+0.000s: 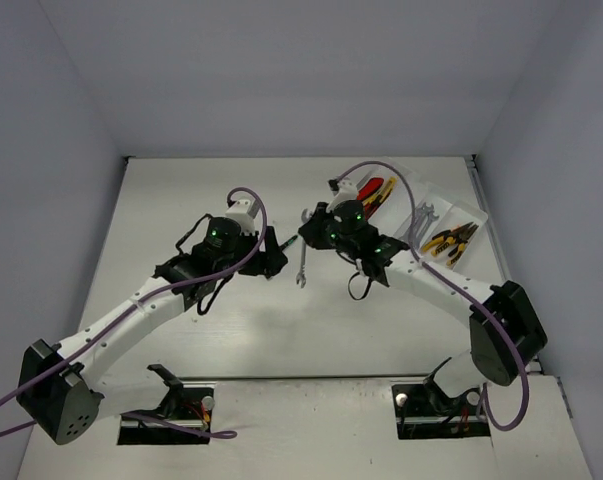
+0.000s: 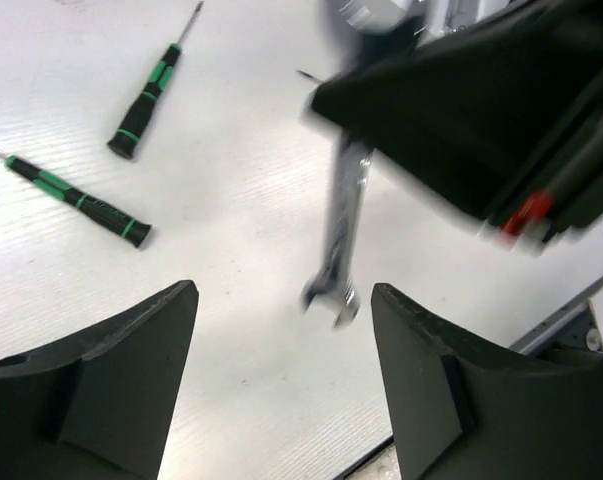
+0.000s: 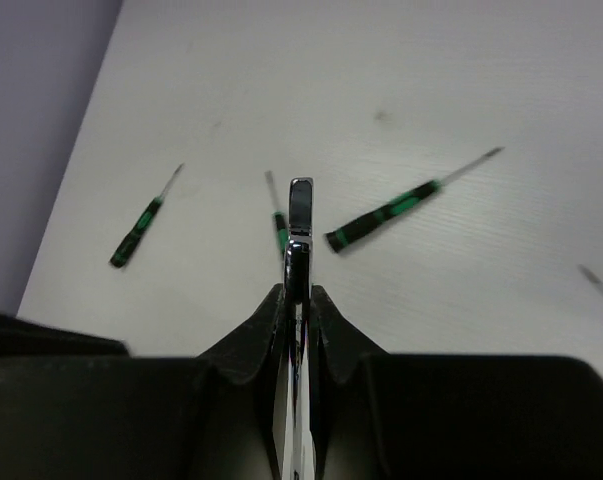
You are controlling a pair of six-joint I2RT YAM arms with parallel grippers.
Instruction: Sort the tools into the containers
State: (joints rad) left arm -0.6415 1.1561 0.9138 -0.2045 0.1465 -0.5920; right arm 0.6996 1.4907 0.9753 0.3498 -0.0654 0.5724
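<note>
My right gripper (image 1: 307,222) is shut on a silver open-end wrench (image 1: 301,266) that hangs down from it above the table. In the right wrist view the jaws (image 3: 297,292) clamp the wrench (image 3: 300,215) edge-on. My left gripper (image 1: 273,254) is open and empty just left of it; in its wrist view (image 2: 281,292) the blurred wrench (image 2: 342,225) hangs ahead between the fingers. Black-green screwdrivers lie on the table (image 2: 149,92) (image 2: 77,198) (image 3: 393,208) (image 3: 135,235). The white tray (image 1: 478,214) at back right holds pliers (image 1: 451,240), a wrench (image 1: 424,219) and a red knife (image 1: 359,192).
The right gripper's black body (image 2: 481,110) fills the upper right of the left wrist view, close to my left fingers. Grey walls enclose the table on three sides. The table's right edge (image 1: 486,215) runs just beyond the tray.
</note>
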